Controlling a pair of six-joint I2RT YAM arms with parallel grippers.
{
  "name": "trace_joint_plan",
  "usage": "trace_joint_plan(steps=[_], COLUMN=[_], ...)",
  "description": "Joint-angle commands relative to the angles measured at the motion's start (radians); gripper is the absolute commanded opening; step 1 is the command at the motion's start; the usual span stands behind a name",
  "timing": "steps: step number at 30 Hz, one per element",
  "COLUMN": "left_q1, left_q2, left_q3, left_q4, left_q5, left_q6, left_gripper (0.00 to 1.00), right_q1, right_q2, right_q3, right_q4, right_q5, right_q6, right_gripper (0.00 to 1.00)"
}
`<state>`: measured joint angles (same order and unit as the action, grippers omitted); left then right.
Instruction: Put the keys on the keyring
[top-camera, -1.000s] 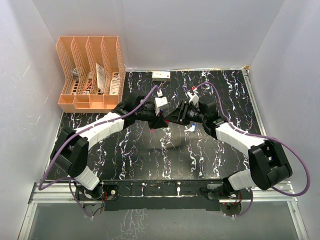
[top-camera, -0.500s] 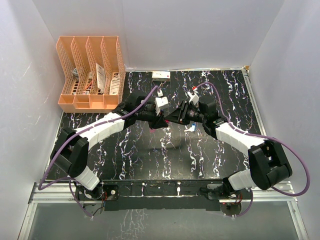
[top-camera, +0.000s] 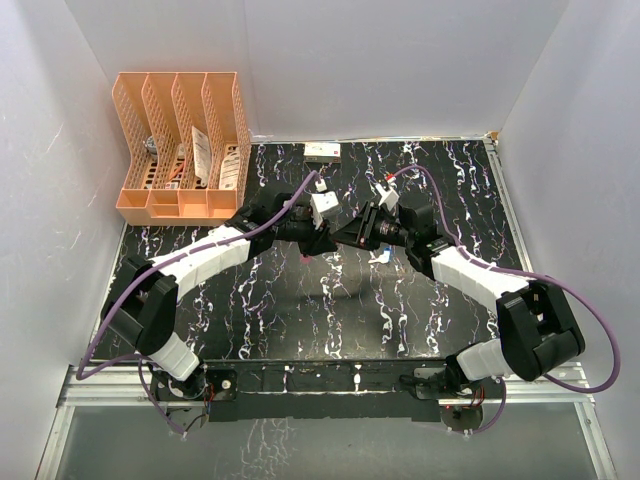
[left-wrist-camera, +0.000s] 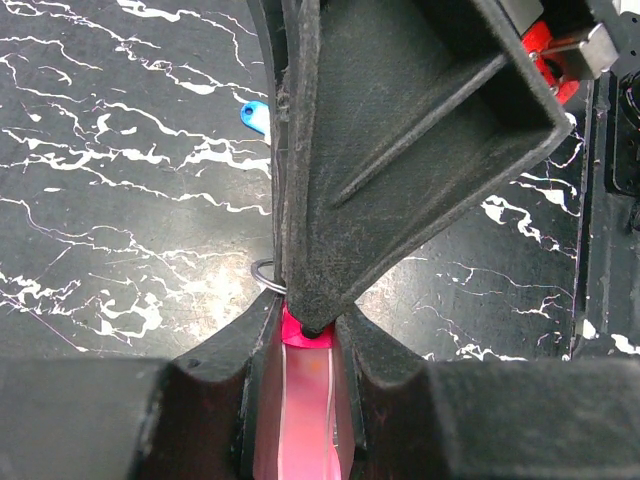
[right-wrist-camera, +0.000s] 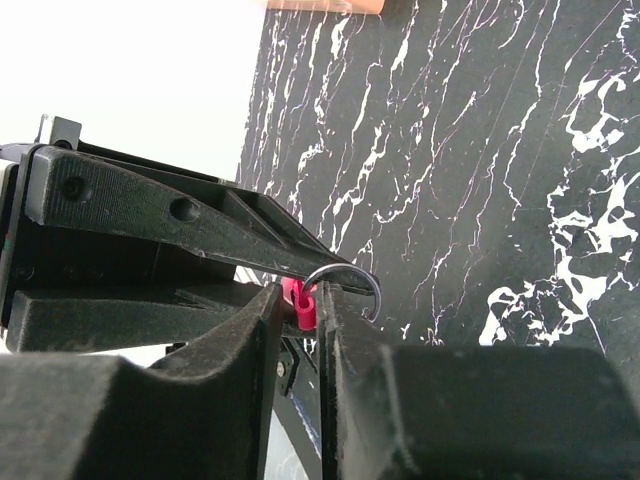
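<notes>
Left jaws and right jaws both clamp the pink-red strap fob (left-wrist-camera: 300, 420), its thin metal ring (right-wrist-camera: 345, 266) looking bare, tiny blue-headed key (left-wrist-camera: 255, 115) loose on the black marbled worktop (left-wrist-camera: 120, 200), so nothing threaded yet.

Your right gripper (right-wrist-camera: 300, 308) pinches the short pink-red strap keyring (right-wrist-camera: 297, 300) between its two black fingers. The keyring's thin metal ring (right-wrist-camera: 362, 276) arcs just beyond their tips. The left gripper (right-wrist-camera: 292, 284) tapers in from the left to the strap, over the black white-veined marble tabletop (right-wrist-camera: 480, 150).

One left gripper (left-wrist-camera: 300, 345), one right gripper (right-wrist-camera: 300, 310), one pink keyring (left-wrist-camera: 300, 410), one blue key (left-wrist-camera: 255, 115), one orange four-slot rack (top-camera: 180, 205), two purple cables (top-camera: 290, 200).
</notes>
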<state>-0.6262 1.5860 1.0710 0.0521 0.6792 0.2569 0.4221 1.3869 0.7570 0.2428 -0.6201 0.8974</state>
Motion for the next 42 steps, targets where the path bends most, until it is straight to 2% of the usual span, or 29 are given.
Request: trace_joint_plan(steps=[1, 3, 5, 8, 10, 12, 13, 19, 22, 30, 37, 42], left_q1=[-0.004, -0.004, -0.004, -0.005, -0.004, -0.004, -0.004, -0.004, -0.004, -0.004, -0.004, -0.004], left_q2=[-0.044, -0.045, -0.051, -0.079, -0.110, -0.149, -0.170, -0.336, -0.387, -0.385, -0.398, -0.435], left_q3=[0.024, 0.023, 0.019, -0.002, -0.021, -0.046, -0.063, -0.212, -0.259, -0.299, -0.353, -0.403], left_q4=[0.049, 0.047, 0.046, 0.060, 0.071, 0.082, 0.090, 0.187, 0.227, 0.295, 0.371, 0.434], left_q5=[0.001, 0.005, -0.004, -0.029, -0.064, -0.101, -0.124, -0.274, -0.335, -0.391, -0.484, -0.508], left_q6=[-0.011, -0.011, -0.011, -0.015, -0.019, -0.024, -0.027, -0.058, -0.085, -0.213, -0.305, -0.328], left_gripper=[0.00, 0.03, 0.21, 0.29, 0.54, 0.70, 0.74, 0.82, 0.83, 0.77, 0.76, 0.71], right_q1=[0.003, 0.003, 0.004, 0.003, -0.004, -0.018, -0.029, -0.080, -0.092, -0.103, -0.134, -0.151], right_q2=[-0.025, -0.021, -0.020, -0.021, -0.022, -0.021, -0.019, 0.003, 0.014, 0.007, 0.007, 0.024], right_q3=[-0.010, -0.006, -0.002, 0.004, 0.011, 0.017, 0.019, 0.023, 0.023, 0.014, 0.003, -0.008], right_q4=[0.039, 0.039, 0.038, 0.031, 0.023, 0.028, 0.035, 0.099, 0.128, 0.204, 0.336, 0.456], right_q5=[-0.022, -0.023, -0.022, -0.002, 0.012, 0.009, 0.005, -0.032, -0.053, -0.070, -0.096, -0.120], right_q6=[0.003, 0.003, 0.004, 0.005, 0.006, 0.016, 0.023, 0.074, 0.095, 0.143, 0.244, 0.331], right_gripper=[0.16, 0.10, 0.07, 0.04, 0.03, 0.03, 0.02, 0.01, 0.01, 0.01, 0.00, 0.00])
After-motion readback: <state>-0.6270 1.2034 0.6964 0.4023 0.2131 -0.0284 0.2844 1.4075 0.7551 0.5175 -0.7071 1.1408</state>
